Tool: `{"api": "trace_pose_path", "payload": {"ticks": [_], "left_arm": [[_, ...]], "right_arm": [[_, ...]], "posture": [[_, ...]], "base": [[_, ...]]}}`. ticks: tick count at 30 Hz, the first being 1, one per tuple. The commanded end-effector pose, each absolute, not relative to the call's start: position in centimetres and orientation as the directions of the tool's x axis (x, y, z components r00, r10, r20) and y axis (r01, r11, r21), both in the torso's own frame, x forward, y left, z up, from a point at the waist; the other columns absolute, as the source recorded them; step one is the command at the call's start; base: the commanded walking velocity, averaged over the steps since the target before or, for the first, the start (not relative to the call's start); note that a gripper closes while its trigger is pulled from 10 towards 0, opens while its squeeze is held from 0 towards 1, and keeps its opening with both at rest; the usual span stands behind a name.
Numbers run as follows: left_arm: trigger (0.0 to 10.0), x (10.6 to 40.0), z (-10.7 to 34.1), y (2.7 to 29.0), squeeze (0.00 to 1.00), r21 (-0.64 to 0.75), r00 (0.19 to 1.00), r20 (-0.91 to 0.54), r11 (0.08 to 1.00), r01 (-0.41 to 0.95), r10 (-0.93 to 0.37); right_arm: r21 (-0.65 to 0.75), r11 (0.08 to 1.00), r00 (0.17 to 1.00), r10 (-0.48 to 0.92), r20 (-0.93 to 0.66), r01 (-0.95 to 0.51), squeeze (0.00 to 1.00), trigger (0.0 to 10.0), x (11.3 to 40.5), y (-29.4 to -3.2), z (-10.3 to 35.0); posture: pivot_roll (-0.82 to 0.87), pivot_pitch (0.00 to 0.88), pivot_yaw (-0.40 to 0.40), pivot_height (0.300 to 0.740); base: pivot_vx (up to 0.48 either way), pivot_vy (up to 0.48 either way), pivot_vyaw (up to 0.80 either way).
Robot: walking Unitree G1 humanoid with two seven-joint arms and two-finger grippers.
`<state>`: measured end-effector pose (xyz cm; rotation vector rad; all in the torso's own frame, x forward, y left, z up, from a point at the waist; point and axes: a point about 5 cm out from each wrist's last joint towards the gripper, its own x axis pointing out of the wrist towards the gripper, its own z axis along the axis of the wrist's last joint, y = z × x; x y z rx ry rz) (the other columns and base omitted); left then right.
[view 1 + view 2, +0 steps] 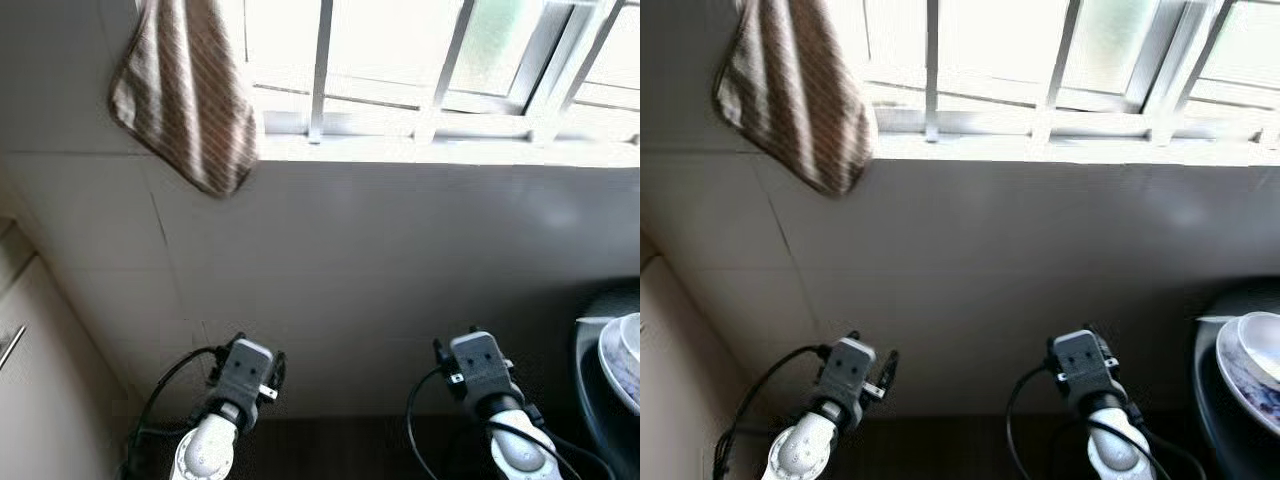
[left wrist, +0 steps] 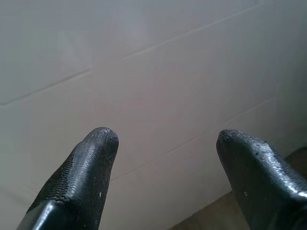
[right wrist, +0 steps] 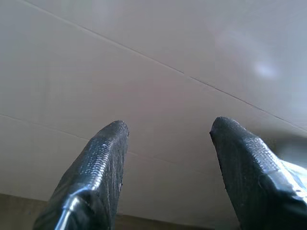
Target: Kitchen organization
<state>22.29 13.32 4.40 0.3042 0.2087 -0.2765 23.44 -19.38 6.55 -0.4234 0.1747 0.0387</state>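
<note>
head stereo: faces tiled wall (image 1: 380, 280), window (image 1: 420, 70) | wrist cams: close on same wall

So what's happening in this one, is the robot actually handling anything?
Not yet. Both arms are raised toward the tiled wall under the window, left gripper and right gripper open and empty. A striped towel hangs upper left; a stack of dishes sits untouched at far right.
</note>
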Motion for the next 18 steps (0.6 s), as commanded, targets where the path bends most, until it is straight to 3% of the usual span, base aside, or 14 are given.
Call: {"api": "trace_pose_path", "payload": {"ticks": [1,4,18], "left_arm": [[10.0,22.2,4.2,13.9,0.00,0.273,0.940,-0.255,0.916,0.294,-0.225],[10.0,22.3,4.3,13.8,0.00,0.272,0.941,-0.247,0.916,0.297,-0.232],[10.0,22.8,4.5,13.7,0.00,0.283,0.942,-0.244,0.912,0.296,-0.230]], "right_arm": [[-0.416,0.906,0.986,0.015,-0.166,-0.084,0.00,10.0,23.4,-19.2,6.7],[-0.428,0.897,0.989,0.056,-0.134,-0.109,0.00,10.0,23.8,-18.9,7.4],[-0.441,0.892,0.995,0.079,-0.064,-0.099,0.00,10.0,27.5,-18.5,9.9]], "posture": [[-0.01,0.000,-0.029,0.740],[-0.01,0.000,-0.026,0.740],[0.00,0.000,-0.029,0.740]], "base": [[0.000,-0.480,-0.76],[0.000,-0.160,-0.72],[0.000,-0.024,0.00]]}}
